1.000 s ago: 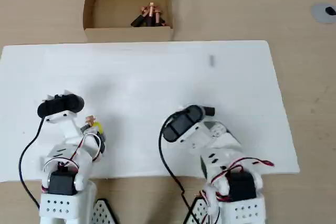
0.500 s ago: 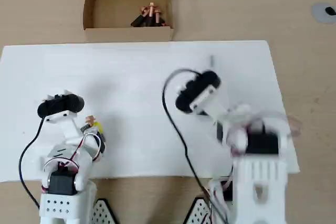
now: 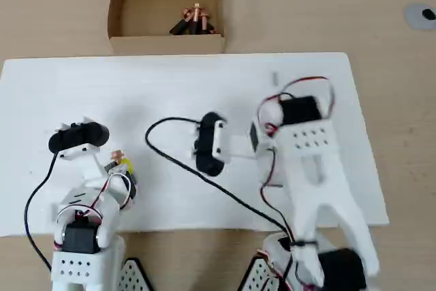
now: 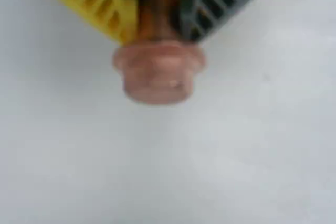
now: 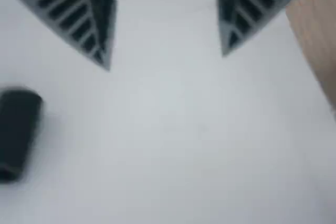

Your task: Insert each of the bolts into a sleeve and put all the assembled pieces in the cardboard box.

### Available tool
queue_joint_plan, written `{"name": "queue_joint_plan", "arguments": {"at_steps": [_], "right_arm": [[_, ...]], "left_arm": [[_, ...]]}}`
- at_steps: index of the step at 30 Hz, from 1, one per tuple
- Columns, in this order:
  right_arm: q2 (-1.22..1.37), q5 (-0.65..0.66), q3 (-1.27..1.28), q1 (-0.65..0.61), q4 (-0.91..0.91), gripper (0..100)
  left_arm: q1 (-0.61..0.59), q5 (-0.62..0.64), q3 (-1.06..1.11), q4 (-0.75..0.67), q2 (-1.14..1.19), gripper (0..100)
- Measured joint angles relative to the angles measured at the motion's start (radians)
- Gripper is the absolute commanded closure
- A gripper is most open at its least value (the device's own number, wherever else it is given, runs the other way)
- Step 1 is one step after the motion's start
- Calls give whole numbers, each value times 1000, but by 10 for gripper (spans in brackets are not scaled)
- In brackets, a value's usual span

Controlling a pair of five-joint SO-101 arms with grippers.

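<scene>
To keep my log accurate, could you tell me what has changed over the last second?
The right arm unfolded from beside its base and stretched out over the white mat, with the right gripper open. The left gripper stayed put, holding the bolt; the cardboard box is unchanged.

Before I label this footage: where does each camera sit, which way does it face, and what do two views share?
High view: fixed above the table, looking down on white mat, cardboard box, left arm, right arm.
Left wrist view: on the left arm's wrist, facing the mat past the left end effector, shut on a bolt.
Right wrist view: on the right arm's wrist, facing the mat; the open right end effector and a black sleeve show.
Shared: the bolt shows in high and left wrist views.
</scene>
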Motion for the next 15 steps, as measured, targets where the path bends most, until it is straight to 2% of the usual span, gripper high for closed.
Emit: {"name": "queue_joint_plan", "arguments": {"at_steps": [5,15], "right_arm": [[123,35,-3,0,-43,818],[143,41,-3,35,-137,818]], "left_arm": [[0,0,0,0,0,994],[0,0,0,0,0,994]]}}
